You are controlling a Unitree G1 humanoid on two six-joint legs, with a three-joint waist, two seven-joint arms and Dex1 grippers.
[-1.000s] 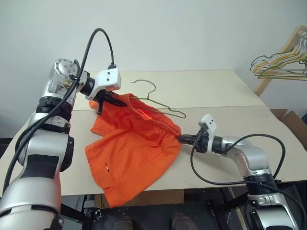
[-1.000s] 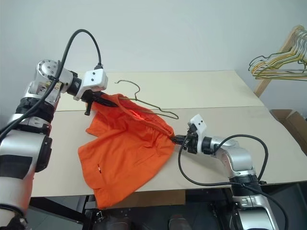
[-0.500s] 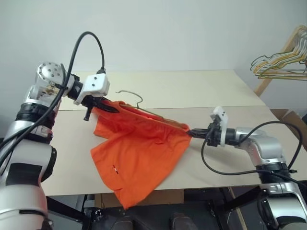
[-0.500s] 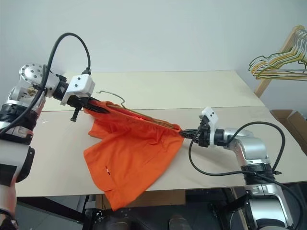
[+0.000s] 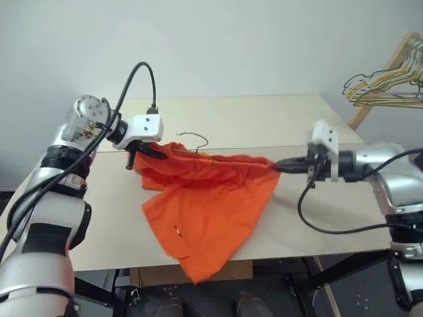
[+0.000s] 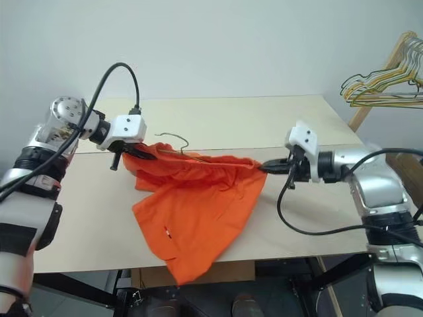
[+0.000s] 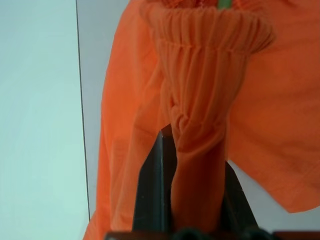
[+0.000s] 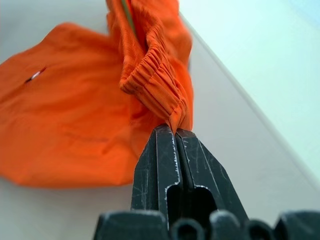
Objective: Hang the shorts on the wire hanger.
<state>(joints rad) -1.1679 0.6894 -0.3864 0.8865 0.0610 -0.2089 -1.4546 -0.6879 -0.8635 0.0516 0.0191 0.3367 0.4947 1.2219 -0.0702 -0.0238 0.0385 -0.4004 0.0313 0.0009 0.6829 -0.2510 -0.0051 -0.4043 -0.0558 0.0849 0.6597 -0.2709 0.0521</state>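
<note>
The orange shorts (image 5: 211,205) are stretched by the waistband between both grippers, lifted above the table. Their legs drape down to the table's front edge. My left gripper (image 5: 152,152) is shut on the left end of the gathered waistband (image 7: 210,35), with fabric pinched between its fingers (image 7: 159,190). At the right end, my right gripper (image 5: 277,166) is shut on the waistband (image 8: 155,80). The wire hanger shows as a small hook (image 5: 195,138) rising just behind the waistband; part of its shoulder wire shows at the waistband opening, and the rest of it is hidden by the fabric.
The beige table (image 5: 264,115) has a seam across its middle. A bunch of yellowish and dark wire hangers (image 5: 386,86) hangs on a wooden rack at the far right. A cardboard box (image 5: 149,273) sits under the table's front edge.
My right gripper has risen and moved right, pulling the waistband taut and off the table. The left gripper sank slightly. More of the hanger is now covered by fabric.
</note>
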